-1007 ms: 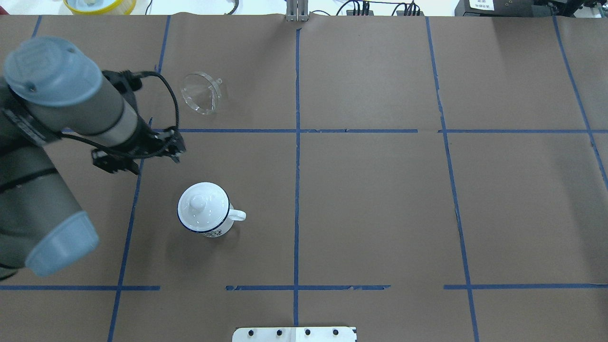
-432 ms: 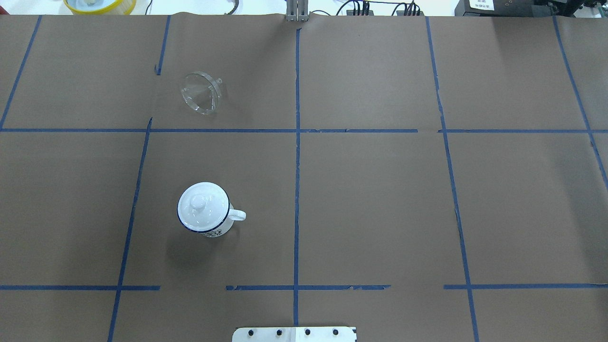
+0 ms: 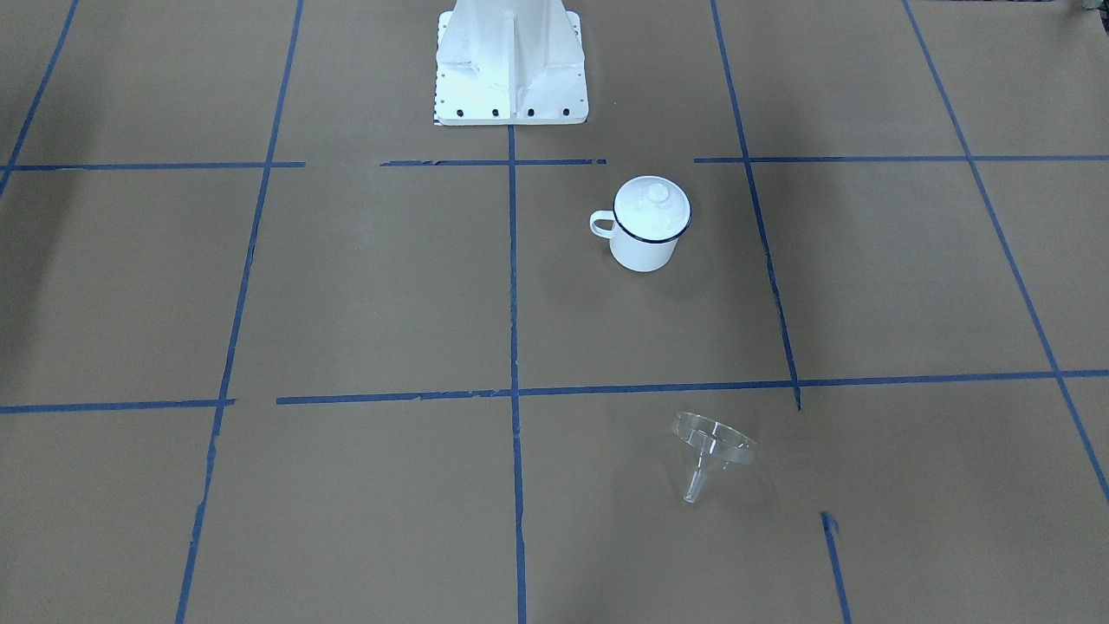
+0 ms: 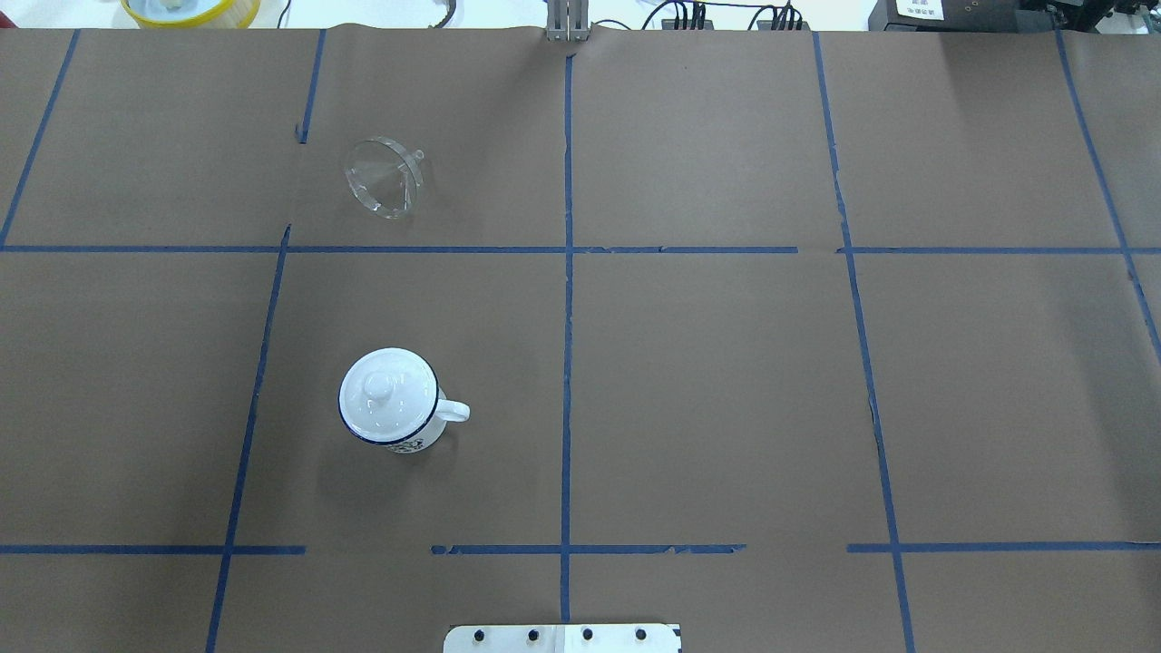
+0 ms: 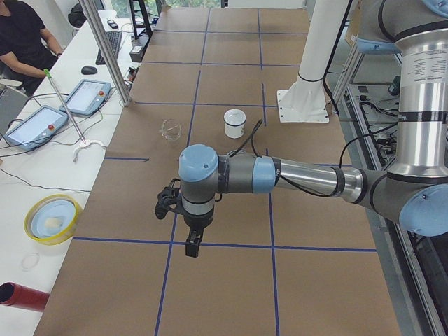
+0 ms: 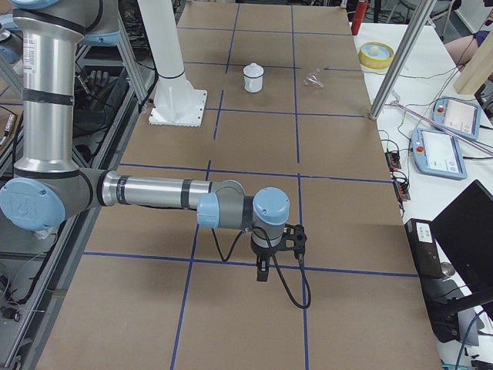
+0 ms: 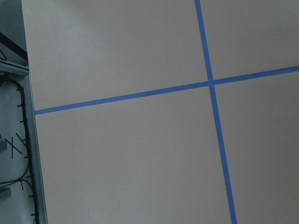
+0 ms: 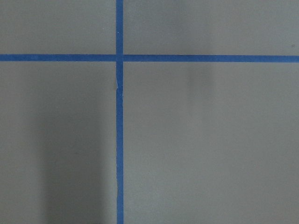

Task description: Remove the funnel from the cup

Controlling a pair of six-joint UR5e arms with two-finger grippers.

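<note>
Funnel (image 4: 385,177) of clear plastic lies tipped on its side on the brown paper-covered table (image 4: 726,363). It is out of the cup (image 3: 643,251) and well apart from it, on the side of the cup away from the robot. A blue tape line (image 4: 453,249) runs across the paper between the two. The funnel's wide rim faces back toward the cup and its short spout points away from it.

The cup is a white enamel mug with a dark blue rim. It stands upright with a white domed lid (image 3: 651,206) sitting on top, and its loop handle points toward the table's centre line.

Nothing touches either the cup or the funnel. The left gripper (image 5: 190,245) hangs pointing down over the paper, well apart from the cup, toward the table's end on the robot's left. The right gripper (image 6: 262,271) hangs the same way, far from the cup, toward the opposite end. Each gripper shows only in a side view, so it is impossible to tell whether its fingers are spread or pressed together. Both wrist cameras show only bare paper with crossing tape lines, apart from the table's edge and the frame and cables beyond it in the left one.
</note>
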